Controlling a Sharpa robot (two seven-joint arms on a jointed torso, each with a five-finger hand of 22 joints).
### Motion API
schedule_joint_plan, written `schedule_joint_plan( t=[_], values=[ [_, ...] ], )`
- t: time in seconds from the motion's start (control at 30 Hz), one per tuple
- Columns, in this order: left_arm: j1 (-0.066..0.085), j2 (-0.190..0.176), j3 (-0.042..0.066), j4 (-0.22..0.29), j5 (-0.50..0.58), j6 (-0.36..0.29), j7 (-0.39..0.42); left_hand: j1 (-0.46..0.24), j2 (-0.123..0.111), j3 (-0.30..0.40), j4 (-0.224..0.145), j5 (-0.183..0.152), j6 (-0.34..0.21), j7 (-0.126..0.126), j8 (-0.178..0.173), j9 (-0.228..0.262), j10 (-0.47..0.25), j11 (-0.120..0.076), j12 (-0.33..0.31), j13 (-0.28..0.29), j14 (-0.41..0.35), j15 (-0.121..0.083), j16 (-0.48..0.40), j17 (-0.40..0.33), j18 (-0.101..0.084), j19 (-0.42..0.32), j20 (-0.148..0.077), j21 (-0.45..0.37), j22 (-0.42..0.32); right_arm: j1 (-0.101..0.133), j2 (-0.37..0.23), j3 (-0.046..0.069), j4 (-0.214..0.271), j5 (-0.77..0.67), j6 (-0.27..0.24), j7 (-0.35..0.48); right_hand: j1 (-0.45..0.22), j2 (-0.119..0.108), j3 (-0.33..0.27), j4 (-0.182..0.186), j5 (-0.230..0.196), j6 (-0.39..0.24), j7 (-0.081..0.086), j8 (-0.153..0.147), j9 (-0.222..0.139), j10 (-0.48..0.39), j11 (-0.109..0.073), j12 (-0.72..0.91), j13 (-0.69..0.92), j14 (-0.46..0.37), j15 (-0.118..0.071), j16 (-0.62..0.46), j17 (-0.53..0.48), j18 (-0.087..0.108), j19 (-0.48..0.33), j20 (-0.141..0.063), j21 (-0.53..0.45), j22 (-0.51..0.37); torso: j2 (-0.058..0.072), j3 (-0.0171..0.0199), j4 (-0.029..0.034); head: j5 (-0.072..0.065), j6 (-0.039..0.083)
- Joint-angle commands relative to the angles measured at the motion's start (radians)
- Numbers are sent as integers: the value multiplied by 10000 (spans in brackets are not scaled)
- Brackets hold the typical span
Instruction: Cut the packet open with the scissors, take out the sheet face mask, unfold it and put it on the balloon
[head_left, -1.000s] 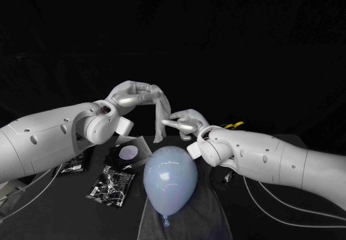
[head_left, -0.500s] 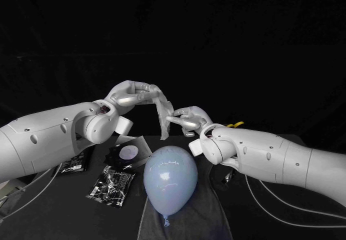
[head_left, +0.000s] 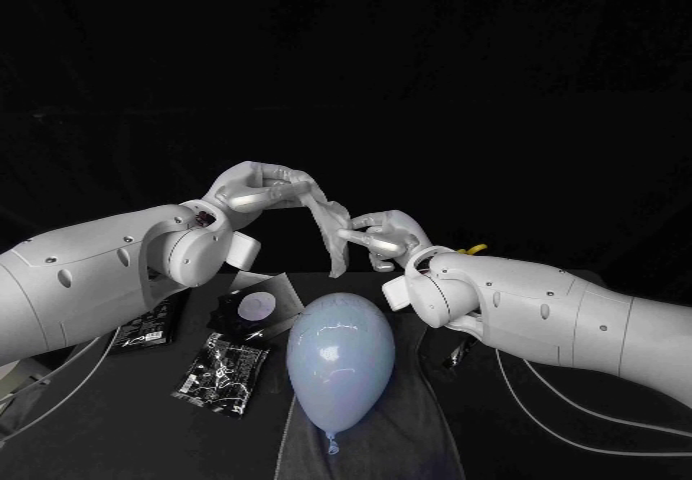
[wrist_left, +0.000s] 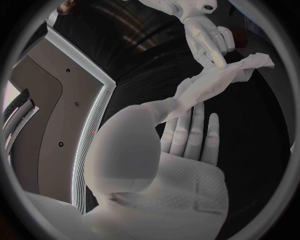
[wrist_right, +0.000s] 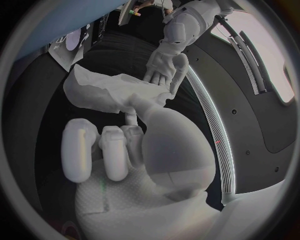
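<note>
Head view: the cut packet (head_left: 224, 370) lies on the table (head_left: 87, 420), left of the balloon (head_left: 340, 355), so cutting and removal are judged complete. Unfolding is in progress; placement on the balloon is not yet done. The left hand (head_left: 274, 195) and the right hand (head_left: 378, 238) hold the mask (head_left: 335, 245) in the air above the balloon's far end. The balloon rests on a grey cloth (head_left: 418, 420).

Left wrist view: the left hand (wrist_left: 187, 145) pinches one end of the mask (wrist_left: 212, 85) at the thumb, with the other fingers straight and close together. The right hand (wrist_left: 209, 37) touches the mask further along.

Right wrist view: the right hand (wrist_right: 125, 150) clamps the mask (wrist_right: 109, 95) with fingers curled. The left hand (wrist_right: 165, 62) grips its far edge. The mask is a pale, crumpled strip, mostly folded.
</note>
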Motion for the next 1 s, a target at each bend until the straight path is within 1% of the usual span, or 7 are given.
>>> schedule_joint_plan(
  t=[0.03, 0.2, 0.47, 0.73, 0.8, 0.9, 1.0],
  values=[
    [3, 28, 12, 54, 91, -51, 20, -8, 72, 1, -34, 57, -45, 18, 26, 802, -69, 11, -28, -9, -91, 0, -34, 17, -143, 34, -19, -23, 5, 16, 22, 9, 53, -77, 195, 62, -273, -140, -162, 40, 34, -457, 260, -315, -190, 534, 275, -106, 2087, 1026, 265, 42, 2626, -40, 161, 187, -86, 2067, 2, -3, 7, 14, -11],
    [3, 38, 12, 95, 93, -29, 8, -8, 72, 1, -34, 57, -45, 18, 26, 802, -69, 11, -28, -9, -91, 0, -34, 17, -143, 34, -19, -23, 5, 24, 63, 9, 68, -111, 273, 33, -353, -246, -259, 43, 34, -690, 417, -528, -322, 436, 431, -193, 2004, 1026, 408, 42, 2626, -26, 114, 311, -159, 2044, 5, -8, 9, 9, -18],
    [3, 39, 12, 144, 94, -12, -1, -4, 70, -3, -52, 58, -50, 16, 39, 823, -66, 8, -22, -6, -88, -2, -30, 25, -140, 23, -19, -22, 5, 28, 148, 9, 5, -141, 307, -28, -352, -253, -272, 37, 35, -715, 438, -560, -345, 420, 454, -207, 1991, 1026, 433, 42, 2626, -25, 108, 337, -164, 2042, 6, -8, 9, 2, -47],
    [3, 55, 12, 190, 94, 6, -3, -4, 72, -7, -63, 58, -51, 16, 52, 843, -60, 6, -15, -4, -84, -4, -26, 32, -138, 31, -19, -20, 6, 34, 247, 8, -109, -222, 286, -70, -321, -272, -305, 3, 34, -811, 502, -665, -413, 356, 514, -264, 1937, 1026, 491, 42, 2626, -6, 67, 405, -234, 2020, 3, -3, 8, 20, -73],
    [3, 54, 12, 198, 95, 12, -1, -4, 72, -7, -63, 58, -51, 16, 52, 843, -60, 6, -15, -4, -84, -4, -26, 32, -138, 31, -19, -20, 6, 36, 272, 8, -166, -262, 228, -82, -307, -285, -327, -16, 34, -926, 555, -758, -464, 294, 559, -322, 1882, 1026, 529, 42, 2626, 7, 36, 445, -287, 2004, 2, -3, 6, 15, -72],
    [3, 50, 12, 223, 109, 22, 3, -4, 72, -7, -63, 58, -51, 16, 52, 843, -60, 6, -15, -4, -84, -4, -26, 32, -138, 31, -19, -20, 6, 40, 318, 7, -291, -340, 162, -102, -268, -302, -374, -62, 33, -1263, 662, -1001, -581, 171, 660, -433, 1776, 1026, 621, 42, 2626, 32, -30, 539, -399, 1970, 6, -5, 3, 15, -70],
    [3, 39, 13, 265, 121, 35, 6, -5, 76, -8, -70, 58, -52, 16, 61, 858, -55, 4, -9, -1, -80, -6, -22, 38, -137, 43, -19, -18, 7, 43, 358, 6, -408, -429, 130, -121, -254, -310, -397, -81, 33, -1317, 690, -1047, -603, 84, 686, -513, 1699, 1026, 647, 42, 2626, 45, -61, 569, -455, 1953, 9, -10, -2, 11, -69]
  ],
)
